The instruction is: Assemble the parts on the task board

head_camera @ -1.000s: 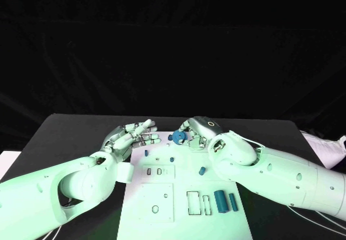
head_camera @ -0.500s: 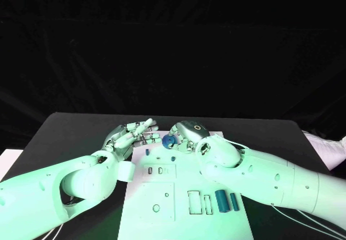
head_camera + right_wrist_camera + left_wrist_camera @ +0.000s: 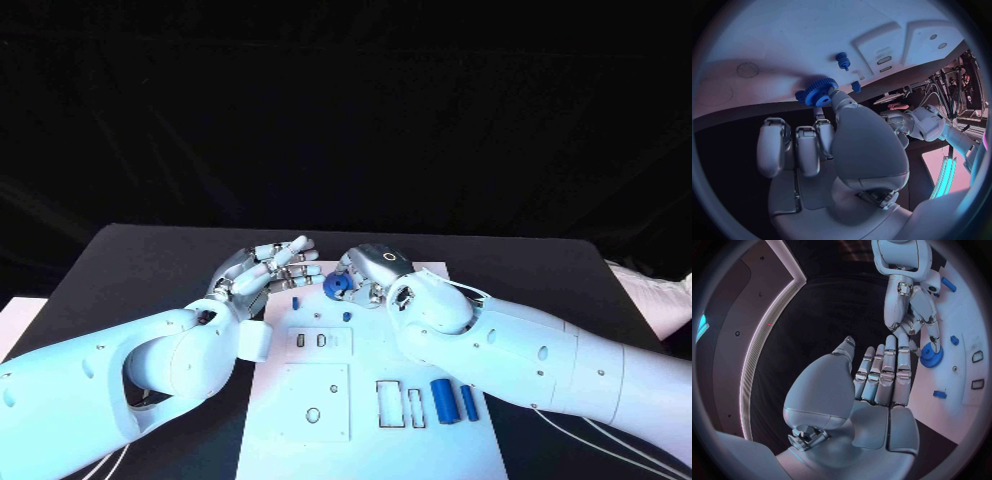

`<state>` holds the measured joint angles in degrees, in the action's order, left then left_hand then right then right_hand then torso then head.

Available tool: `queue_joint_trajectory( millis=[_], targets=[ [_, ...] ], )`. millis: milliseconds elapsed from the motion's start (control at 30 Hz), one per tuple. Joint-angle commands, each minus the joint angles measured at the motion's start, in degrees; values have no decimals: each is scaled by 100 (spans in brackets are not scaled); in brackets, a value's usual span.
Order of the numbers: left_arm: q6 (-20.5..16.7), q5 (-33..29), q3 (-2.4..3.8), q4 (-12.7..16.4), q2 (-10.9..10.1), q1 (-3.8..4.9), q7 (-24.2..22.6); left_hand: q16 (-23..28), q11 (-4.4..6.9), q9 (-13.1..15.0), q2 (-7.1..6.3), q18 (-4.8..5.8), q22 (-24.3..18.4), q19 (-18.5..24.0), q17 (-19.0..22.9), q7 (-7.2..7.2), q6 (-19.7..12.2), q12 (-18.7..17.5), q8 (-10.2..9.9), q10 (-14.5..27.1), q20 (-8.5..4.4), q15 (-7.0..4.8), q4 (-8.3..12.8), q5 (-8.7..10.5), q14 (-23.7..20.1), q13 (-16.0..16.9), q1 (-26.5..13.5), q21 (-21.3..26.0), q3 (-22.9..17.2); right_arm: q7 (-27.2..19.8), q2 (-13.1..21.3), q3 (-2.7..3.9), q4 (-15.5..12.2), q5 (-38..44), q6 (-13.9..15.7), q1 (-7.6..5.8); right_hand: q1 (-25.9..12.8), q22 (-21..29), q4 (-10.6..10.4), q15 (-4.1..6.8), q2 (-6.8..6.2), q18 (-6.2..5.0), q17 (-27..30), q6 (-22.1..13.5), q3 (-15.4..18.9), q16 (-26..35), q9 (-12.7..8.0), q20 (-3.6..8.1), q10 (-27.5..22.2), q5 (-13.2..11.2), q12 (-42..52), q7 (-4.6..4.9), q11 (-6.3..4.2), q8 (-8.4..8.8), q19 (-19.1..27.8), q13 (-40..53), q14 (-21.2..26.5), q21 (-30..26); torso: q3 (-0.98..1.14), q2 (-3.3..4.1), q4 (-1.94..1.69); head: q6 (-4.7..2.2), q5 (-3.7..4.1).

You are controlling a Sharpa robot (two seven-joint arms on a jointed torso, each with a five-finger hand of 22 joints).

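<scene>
The white task board [image 3: 325,395] lies in the middle of the black table. My right hand [image 3: 372,268] hangs over the board's far end and pinches a blue gear [image 3: 338,285] between thumb and a finger; the gear [image 3: 819,93] sits close above the board, and the gear [image 3: 931,355] also appears in the left wrist view. My left hand [image 3: 267,268] hovers just left of it, tilted on its side, fingers extended and holding nothing. Two small blue pegs [image 3: 296,302] [image 3: 346,318] stand on the board near the gear.
Two blue blocks [image 3: 443,400] [image 3: 466,402] lie at the board's near right beside rectangular slots [image 3: 387,405]. Small slots [image 3: 309,341] and round holes [image 3: 312,415] mark the board's middle and near left. Black table [image 3: 144,270] surrounds the board.
My right hand has carried the blue gear leftward and a little nearer, closer to my left hand. The left hand has hardly moved.
</scene>
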<state>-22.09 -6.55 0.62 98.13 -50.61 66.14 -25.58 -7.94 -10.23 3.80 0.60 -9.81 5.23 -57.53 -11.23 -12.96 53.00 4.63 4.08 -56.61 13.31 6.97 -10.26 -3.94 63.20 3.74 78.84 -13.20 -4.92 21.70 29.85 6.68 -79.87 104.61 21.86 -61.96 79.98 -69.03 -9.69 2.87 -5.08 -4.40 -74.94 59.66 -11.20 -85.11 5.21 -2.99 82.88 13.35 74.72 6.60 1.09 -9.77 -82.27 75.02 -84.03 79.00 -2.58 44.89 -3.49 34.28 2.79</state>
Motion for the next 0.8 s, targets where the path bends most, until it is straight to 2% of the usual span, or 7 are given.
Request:
queue_joint_trajectory(
  millis=[33, 167, 267, 367, 500, 600, 800],
  targets=[
    [100, -7, 4, 5, 14, 3, -37, 35, 0, -6, 35, -63, -5, -37, -6, 0, 23, -17, -21, 13, -1, 27, 39, 16, 33, -6, 16, 30, -2, -14, -25, -7, 28, 85, -228, 4, -92, 4, 2, 1, -16, 40, -382, 4, -30, -30, 135, 6, -4, -55, -62, -12, 30, 32, -34, 212, -399, 35, 0, 0, -3, 12, 0],
    [98, -7, 4, 5, 10, 3, -36, 35, 0, -6, 35, -63, -5, -37, -6, 0, 23, -17, -21, 13, -1, 27, 39, 16, 33, -6, 16, 30, -2, 4, -33, -9, 74, 84, -284, 2, -180, 13, -27, -29, -68, 39, -392, -126, -13, -32, 108, -17, -93, -139, -238, 35, 70, 125, -22, 92, -399, 29, 0, 1, 1, 16, 5],
    [96, -7, 4, 8, 7, 3, -35, 35, 0, -6, 35, -63, -5, -37, -6, 0, 23, -17, -21, 13, -1, 27, 39, 16, 33, -6, 16, 30, -2, -10, -45, -11, 116, 51, -330, -4, -342, 9, -114, -103, -146, 42, -431, -472, 55, -46, 28, -78, -234, -337, -494, 131, 160, 376, -9, -79, -404, 28, 1, 5, 7, 18, 3],
    [96, -7, 4, 10, 6, 3, -33, 35, 0, -6, 35, -63, -5, -37, -6, 0, 23, -17, -21, 13, -1, 27, 39, 16, 33, -6, 16, 30, -2, -37, -53, -18, 136, 10, -390, -11, -435, -16, -237, -198, -233, 47, -514, -905, 114, -80, -76, -156, -343, -409, -637, 253, 268, 625, -2, -170, -415, 40, -1, 4, 6, 15, 8],
    [95, -7, 4, 11, 6, 3, -31, 35, 0, -6, 35, -63, -5, -37, -6, 0, 23, -17, -21, 13, -1, 27, 39, 16, 33, -6, 16, 30, -2, -111, -56, -24, 152, -90, -447, -20, -516, -37, -416, -242, -274, 45, -569, -962, 158, -103, -93, -214, -376, -462, -651, 291, 312, 616, 2, -173, -421, 53, 1, 2, -4, 21, 15],
    [94, -7, 4, 13, 3, 3, -30, 35, 0, -6, 35, -63, -5, -37, -6, 0, 23, -17, -21, 13, -1, 27, 39, 16, 33, -6, 16, 30, -2, -198, -47, -28, 165, -205, -441, -28, -794, -59, -683, -255, -216, 45, -605, -875, 296, -119, -79, -240, -371, -429, -600, 286, 319, 594, 4, -129, -425, 68, -1, 1, -2, 19, 10],
    [94, -7, 4, 13, -3, 3, -29, 35, 0, -6, 35, -63, -5, -37, -6, 0, 23, -17, -21, 13, -1, 27, 39, 16, 33, -6, 16, 30, -2, -350, 32, -31, 125, -330, -97, -30, -967, -127, -686, -254, -81, 55, -646, -751, 470, -136, -61, -247, -319, -332, -462, 271, 312, 567, -14, -23, -431, 110, 10, 2, 6, 19, 5]
  ],
)
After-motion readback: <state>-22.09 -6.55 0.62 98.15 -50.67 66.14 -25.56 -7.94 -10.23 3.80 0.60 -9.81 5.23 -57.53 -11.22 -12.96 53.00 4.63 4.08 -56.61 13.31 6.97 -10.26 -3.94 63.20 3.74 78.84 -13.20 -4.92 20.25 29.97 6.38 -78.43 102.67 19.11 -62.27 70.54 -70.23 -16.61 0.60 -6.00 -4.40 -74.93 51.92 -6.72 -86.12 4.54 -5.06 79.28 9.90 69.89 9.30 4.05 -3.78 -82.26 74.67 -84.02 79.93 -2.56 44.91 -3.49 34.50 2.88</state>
